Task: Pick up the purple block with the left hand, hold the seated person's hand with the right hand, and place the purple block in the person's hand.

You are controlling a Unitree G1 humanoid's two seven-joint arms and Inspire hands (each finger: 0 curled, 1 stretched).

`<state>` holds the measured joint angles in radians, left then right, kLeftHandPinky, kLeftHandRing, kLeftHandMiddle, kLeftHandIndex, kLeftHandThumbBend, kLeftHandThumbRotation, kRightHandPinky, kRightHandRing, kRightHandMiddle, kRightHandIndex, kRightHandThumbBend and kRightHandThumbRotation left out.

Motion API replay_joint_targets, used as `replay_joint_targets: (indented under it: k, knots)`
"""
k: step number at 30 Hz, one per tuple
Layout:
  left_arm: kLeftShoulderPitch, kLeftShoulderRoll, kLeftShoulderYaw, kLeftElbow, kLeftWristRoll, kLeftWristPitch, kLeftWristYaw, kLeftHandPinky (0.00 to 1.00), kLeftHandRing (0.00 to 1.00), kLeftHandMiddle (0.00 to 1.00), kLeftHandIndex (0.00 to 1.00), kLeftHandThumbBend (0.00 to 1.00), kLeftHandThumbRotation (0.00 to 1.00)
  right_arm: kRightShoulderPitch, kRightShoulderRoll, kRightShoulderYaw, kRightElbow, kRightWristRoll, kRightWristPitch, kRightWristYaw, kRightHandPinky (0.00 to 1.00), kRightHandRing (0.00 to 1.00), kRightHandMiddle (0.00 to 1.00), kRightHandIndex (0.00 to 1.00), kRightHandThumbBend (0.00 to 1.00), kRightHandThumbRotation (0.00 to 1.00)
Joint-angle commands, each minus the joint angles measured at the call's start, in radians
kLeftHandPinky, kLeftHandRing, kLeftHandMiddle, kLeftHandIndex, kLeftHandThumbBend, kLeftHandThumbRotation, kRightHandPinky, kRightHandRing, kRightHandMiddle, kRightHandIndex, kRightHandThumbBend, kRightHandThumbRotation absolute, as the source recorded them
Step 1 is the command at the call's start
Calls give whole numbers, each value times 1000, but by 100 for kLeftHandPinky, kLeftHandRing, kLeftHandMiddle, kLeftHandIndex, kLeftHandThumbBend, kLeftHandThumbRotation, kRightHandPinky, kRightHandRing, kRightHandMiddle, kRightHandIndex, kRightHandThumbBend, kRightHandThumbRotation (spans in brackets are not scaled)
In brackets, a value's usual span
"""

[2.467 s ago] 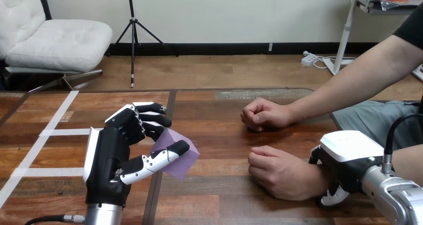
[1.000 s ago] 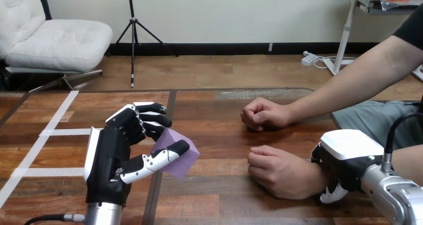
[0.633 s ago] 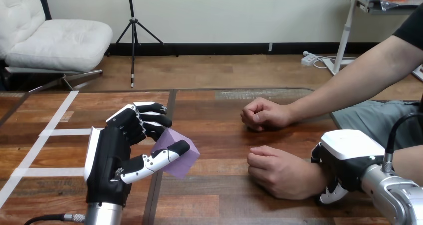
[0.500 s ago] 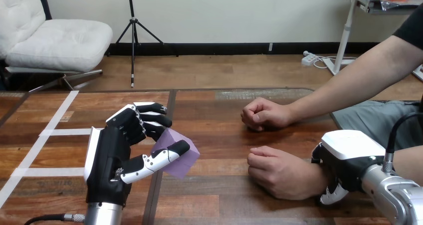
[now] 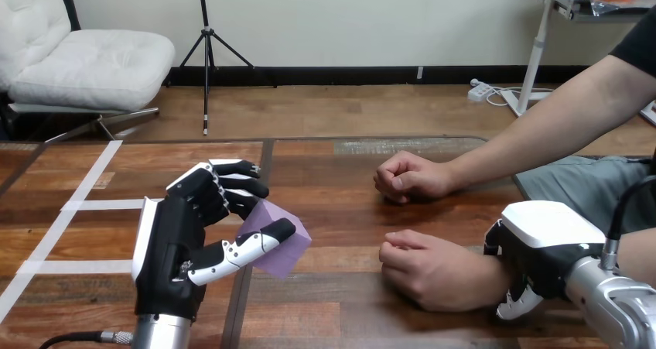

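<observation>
Tabletop [image 5: 340,210] wood shows between left hand [image 5: 166,248] clasping purple block [image 5: 288,254] and person's nearer hand [image 5: 433,272].

Tilted purple block [image 5: 288,254] in robot hand [image 5: 166,248]

Left hand [image 5: 166,248] upright, fingers and thumb curled in a grasp — right hand [image 5: 541,250] palm-down, fingers curled.

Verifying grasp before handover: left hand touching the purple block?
Touching. Head view: the left hand pinches the purple block, thumb across its near face, curled fingers against its far side.
</observation>
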<state>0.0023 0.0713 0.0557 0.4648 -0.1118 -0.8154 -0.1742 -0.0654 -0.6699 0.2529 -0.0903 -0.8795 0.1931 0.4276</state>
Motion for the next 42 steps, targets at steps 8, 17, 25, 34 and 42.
replay_joint_targets:
  k: [8, 17, 25, 34, 42]
  knots:
    - [-43, -17, -9, -42, -5, -7, -12, 36, 43, 51, 56, 82, 11, 20, -5, -56, -140, 23, 30, 33, 35, 44, 51, 51, 72, 0]
    - [-42, -24, -16, -45, -2, -8, -17, 36, 43, 51, 56, 82, 10, 29, -10, -77, -214, 18, 34, 43, 35, 43, 50, 51, 74, 0]
    - [-41, -31, -20, -45, -6, -7, -29, 37, 43, 51, 55, 82, 10, 41, -7, -100, -267, 29, 12, 36, 36, 43, 50, 50, 74, 0]
    - [-42, -41, -32, -43, -14, -13, -52, 36, 43, 52, 56, 82, 10, 43, 6, -108, -333, 24, 18, 49, 35, 42, 49, 50, 76, 0]
    - [-41, -59, -57, -47, -53, -11, -102, 37, 44, 52, 56, 82, 8, 33, 16, -96, -375, 8, 7, 58, 38, 44, 50, 51, 78, 0]
